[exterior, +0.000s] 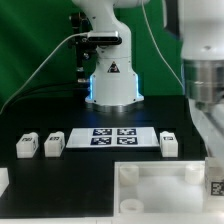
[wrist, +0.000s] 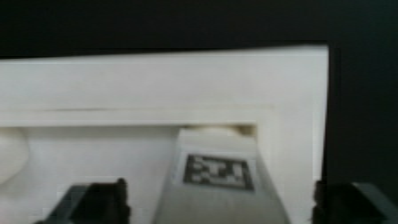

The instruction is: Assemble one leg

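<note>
Jaws spread wide over a leg (wrist: 215,170) standing upright in the large white tray-like piece (wrist: 160,90).

In the wrist view the leg is seen between the two dark fingertips (wrist: 89,203), with clear space on both sides and nothing gripped; its black-and-white marker faces the camera, and its long axis appears to run down from the gripper (wrist: 217,205) into the tray's corner, crosswise to the line joining the jaws. The next closing is judged to turn on this centring (the gaps on the two sides look about equal). In the exterior view the arm (exterior: 205,60) is seen at the exterior view's right, above the tray-like piece (exterior: 165,195), where the same leg (exterior: 215,183) is partly visible. Three further legs (exterior: 53,144) rest on the black table (exterior: 100,170), beside the marker board (exterior: 112,137).
</note>
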`<state>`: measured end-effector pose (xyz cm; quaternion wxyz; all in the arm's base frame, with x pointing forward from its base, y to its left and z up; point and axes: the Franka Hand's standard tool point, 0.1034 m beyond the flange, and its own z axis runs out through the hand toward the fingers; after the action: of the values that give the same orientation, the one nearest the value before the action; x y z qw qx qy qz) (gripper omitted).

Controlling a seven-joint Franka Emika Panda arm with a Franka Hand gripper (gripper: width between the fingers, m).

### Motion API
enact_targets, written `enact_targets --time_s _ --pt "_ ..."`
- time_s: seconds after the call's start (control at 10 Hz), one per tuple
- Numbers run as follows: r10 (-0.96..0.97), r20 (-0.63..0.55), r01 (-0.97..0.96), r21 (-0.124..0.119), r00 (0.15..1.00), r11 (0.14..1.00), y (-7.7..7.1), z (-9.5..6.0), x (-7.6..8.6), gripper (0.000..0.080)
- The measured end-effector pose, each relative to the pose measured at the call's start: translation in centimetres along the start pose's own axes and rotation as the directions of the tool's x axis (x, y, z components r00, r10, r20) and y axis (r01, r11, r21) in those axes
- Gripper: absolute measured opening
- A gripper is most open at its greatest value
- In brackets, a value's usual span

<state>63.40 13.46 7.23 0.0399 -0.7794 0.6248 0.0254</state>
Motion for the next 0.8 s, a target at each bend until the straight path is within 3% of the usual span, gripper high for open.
enact_targets --time_s 0.1,0.5,0.6,0.8 --pt "-0.176 0.000 0.176 0.004 0.984 0.984 -0.1 -0.3 -0.2 0.0625" --pt "-0.511 -0.009 0.511 -0.002 0.860 0.860 0.0 0.0 0.5 0.0649" --pt "-0.694 -0.045 0.695 -0.007 0.718 0.719 0.4 0.4 1.5 0.0649" --pt "-0.887 -0.048 0.886 -0.051 0.460 0.462 0.8 0.5 1.5 0.0649"
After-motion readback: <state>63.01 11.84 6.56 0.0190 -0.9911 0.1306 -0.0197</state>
